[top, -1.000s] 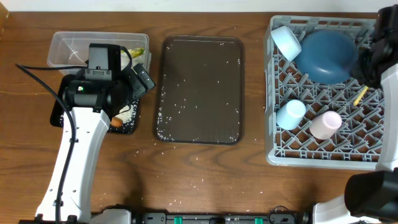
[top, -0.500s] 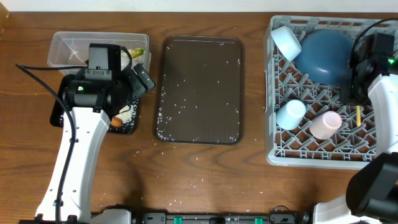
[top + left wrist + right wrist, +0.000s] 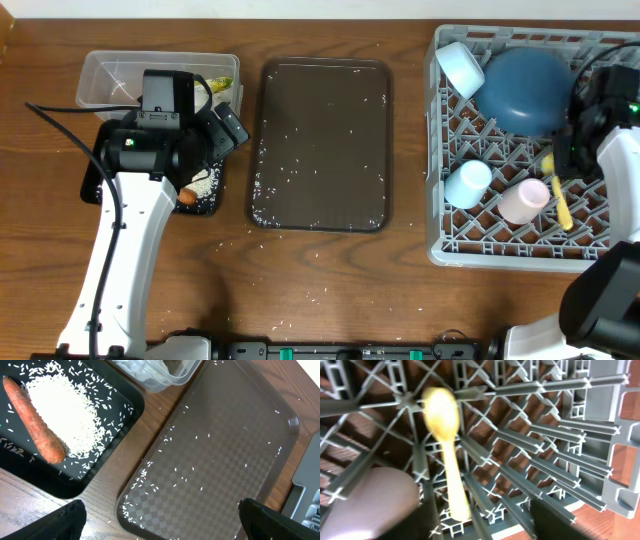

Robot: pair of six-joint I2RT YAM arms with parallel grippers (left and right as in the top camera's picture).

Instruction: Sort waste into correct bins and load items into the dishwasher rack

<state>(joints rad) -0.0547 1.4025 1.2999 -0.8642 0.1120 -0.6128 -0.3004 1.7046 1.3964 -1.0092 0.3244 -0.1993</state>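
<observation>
The grey dishwasher rack holds a white bowl, a dark blue bowl, a light blue cup and a pink cup. A yellow spoon lies on the lattice beside the pink cup, loose between the open fingers of my right gripper. My left gripper hangs open and holds nothing, just left of the brown tray. The black tray holds a carrot and rice. The clear tub holds a yellow-green wrapper.
The brown serving tray lies mid-table with rice grains scattered on it. More grains dot the wood in front of it. My left arm covers much of the black tray.
My right gripper has come down toward the front of the rack, opened and let go of the yellow spoon, which now rests beside the pink cup. The left arm has not moved.
</observation>
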